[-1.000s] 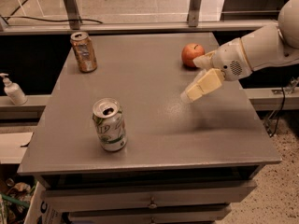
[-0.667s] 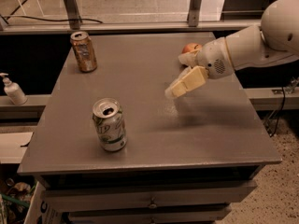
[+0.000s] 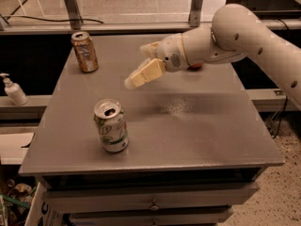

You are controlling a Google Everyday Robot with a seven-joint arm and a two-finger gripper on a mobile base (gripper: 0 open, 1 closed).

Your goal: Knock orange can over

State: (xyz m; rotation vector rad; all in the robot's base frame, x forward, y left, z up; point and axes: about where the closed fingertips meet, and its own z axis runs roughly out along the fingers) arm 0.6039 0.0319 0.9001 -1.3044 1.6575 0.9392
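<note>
- Orange can stands upright at the desk's far left, not yet knocked.
- Claw hovers mid-desk, well right of it; it is wide open.
- Left to do: reach it, tip it.

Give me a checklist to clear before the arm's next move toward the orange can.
1. Orange can upright at the table's far left corner: ok.
2. Tool hovers above the table's middle, right of the orange can and apart from it: ok.
3. Line from tool to orange can free of other things: ok; the green-and-white can stands nearer the front edge.
4. Apple apart from the arm: cannot tell, the arm hides most of it.
5. Room on the table for the can to fall: probably not ok; it stands close to the left edge, so a leftward push might send it off.
</note>
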